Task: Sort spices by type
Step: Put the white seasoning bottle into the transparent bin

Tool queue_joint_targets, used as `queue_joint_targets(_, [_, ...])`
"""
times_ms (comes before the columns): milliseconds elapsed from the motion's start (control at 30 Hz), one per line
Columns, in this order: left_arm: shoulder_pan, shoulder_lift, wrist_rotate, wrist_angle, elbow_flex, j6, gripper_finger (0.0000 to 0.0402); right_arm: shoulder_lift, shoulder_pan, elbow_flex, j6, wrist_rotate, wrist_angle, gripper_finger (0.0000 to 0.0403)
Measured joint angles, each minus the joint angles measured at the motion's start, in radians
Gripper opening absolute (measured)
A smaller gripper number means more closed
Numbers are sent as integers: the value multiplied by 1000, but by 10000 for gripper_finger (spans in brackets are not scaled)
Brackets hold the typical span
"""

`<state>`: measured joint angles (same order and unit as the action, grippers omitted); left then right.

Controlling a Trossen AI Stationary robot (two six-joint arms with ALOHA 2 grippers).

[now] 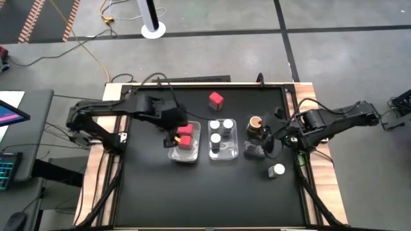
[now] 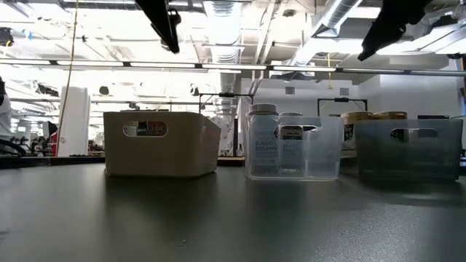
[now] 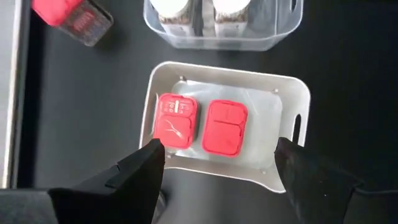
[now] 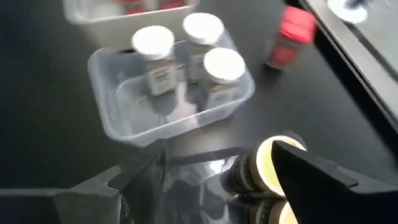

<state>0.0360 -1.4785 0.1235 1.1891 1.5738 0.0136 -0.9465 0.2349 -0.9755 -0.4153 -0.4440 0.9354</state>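
Two red boxes (image 3: pixel 199 124) stand in the white left tray (image 3: pixel 292 93). A third red box (image 1: pixel 216 99) sits on the table toward the far edge. Three white-lidded jars (image 4: pixel 186 46) stand in the clear middle tray (image 1: pixel 223 154). Tan-lidded jars (image 4: pixel 264 168) are in the right tray (image 1: pixel 247 153). One more white-lidded jar (image 1: pixel 276 171) rests on the table near the right tray. My left gripper (image 3: pixel 217 165) hovers open above the left tray. My right gripper (image 4: pixel 217 165) hovers open above the right tray, one finger in front of a tan lid.
The three trays stand in a row across the table's middle, seen side on in the low view (image 2: pixel 291 149). Black tabletop lies bare on the near side (image 1: pixel 205 199). Both arms hang well above the trays (image 2: pixel 167 29). Cables run along the table's far edge.
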Motion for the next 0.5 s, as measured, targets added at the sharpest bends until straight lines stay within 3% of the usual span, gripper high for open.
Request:
queue_joint_targets(167, [-21,64,-7,-1,0,-100,293,-23,10,-82,329,99,4,315])
queue_joint_targets(300, [-50,76,-9,-5,0,-115,293,-51,45,-162,534,108,38,315])
queue_joint_targets(500, [-99,55,-9,-6,0,-173,293,-139,87,-264,640,182,316,315])
